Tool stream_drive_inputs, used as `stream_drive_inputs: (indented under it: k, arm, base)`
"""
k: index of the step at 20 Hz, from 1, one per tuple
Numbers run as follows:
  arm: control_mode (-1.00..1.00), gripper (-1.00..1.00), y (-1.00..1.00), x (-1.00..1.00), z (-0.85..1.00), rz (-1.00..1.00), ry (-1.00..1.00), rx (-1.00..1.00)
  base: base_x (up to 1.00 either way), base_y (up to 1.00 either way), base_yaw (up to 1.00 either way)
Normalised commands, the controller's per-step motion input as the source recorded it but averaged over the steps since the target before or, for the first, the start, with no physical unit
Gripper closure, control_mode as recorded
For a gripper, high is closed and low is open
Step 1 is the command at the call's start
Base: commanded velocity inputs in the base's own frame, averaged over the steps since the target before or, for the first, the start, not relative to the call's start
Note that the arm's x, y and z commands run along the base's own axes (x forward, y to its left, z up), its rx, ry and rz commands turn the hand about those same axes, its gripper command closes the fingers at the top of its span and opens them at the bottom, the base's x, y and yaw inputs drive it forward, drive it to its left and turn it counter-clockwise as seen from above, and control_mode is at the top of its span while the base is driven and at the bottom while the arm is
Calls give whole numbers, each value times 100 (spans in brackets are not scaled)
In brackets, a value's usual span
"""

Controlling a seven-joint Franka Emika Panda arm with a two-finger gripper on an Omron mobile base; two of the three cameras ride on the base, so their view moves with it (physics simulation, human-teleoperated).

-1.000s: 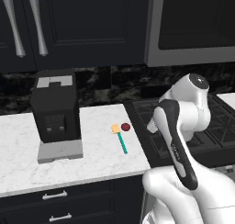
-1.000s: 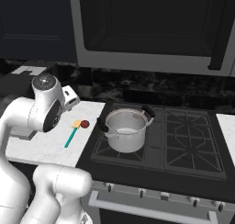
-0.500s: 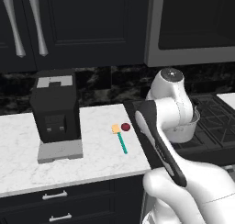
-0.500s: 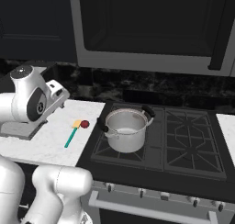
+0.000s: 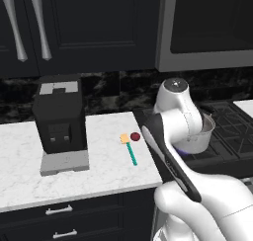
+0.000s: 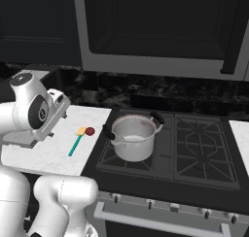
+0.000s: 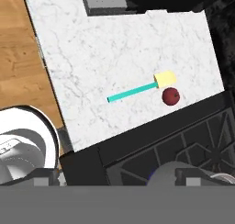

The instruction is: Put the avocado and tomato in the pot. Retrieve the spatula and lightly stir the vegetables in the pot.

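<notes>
lying on the white marble counter, small dark red tomato touches teal-handled spatula, probably waiting for pickup; steel pot looks empty; gripper wide, holding nothing.

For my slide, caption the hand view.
Tomato beside the spatula head on the marble counter, stove edge below.

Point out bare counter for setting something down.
Widest bare marble lies between the coffee machine and the spatula, out to the counter front edge. Crowded near the stove: tomato sits right beside the spatula's head.
</notes>
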Motion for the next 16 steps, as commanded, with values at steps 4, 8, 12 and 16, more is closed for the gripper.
stream_drive_inputs:
  k: [4, 8, 12, 16]
  arm:
    - [-100, -100, 14, 13, -19, 5, 8, -19]
    - [-100, -100, 23, 41, -10, 0, 6, -17]
    - [-100, -100, 3, 47, -14, 0, 7, -11]
    - [-100, -100, 0, 34, -15, 0, 9, -4]
  base:
    - [0, 0, 0]
    - [0, 0, 0]
    - [0, 0, 0]
    - [0, 0, 0]
